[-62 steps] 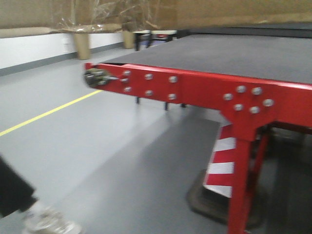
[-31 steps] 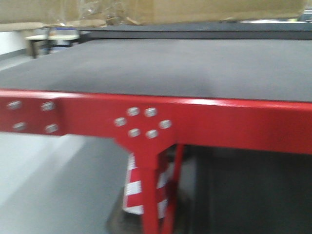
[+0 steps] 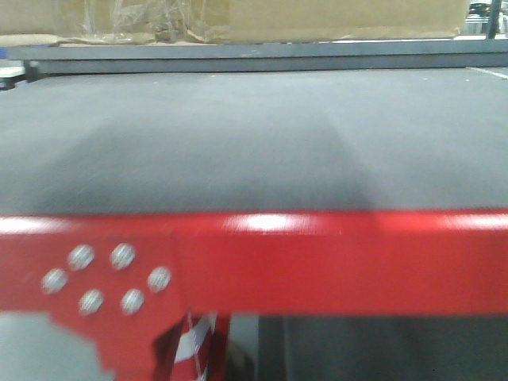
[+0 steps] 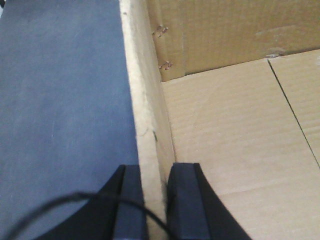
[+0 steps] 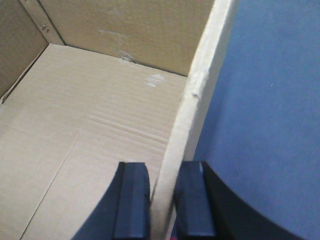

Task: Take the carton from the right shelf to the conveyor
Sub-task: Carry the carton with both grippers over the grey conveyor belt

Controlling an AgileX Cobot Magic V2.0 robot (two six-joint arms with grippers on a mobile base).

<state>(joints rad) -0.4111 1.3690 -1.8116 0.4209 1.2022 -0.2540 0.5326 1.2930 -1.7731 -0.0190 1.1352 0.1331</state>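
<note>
The carton (image 3: 317, 20), plain brown cardboard with crumpled clear tape, hangs along the top of the front view, above the conveyor (image 3: 238, 135) with its dark grey belt and red front edge (image 3: 333, 262). In the left wrist view my left gripper (image 4: 156, 172) is shut on the carton's left wall (image 4: 142, 100), with the open inside of the carton on one side and the belt (image 4: 60, 100) on the other. My right gripper (image 5: 162, 170) is shut on the carton's right wall (image 5: 200, 90), beside the belt (image 5: 270, 100). The right shelf is out of view.
A dark far rail (image 3: 238, 51) runs along the back of the belt. A bolted red leg bracket (image 3: 103, 278) sits under the front edge at the left, with a red-and-white striped post (image 3: 194, 341) behind it.
The front view has swung from the conveyor's corner and the floor to face the belt squarely and from closer. The carton stays at the top of the view.
</note>
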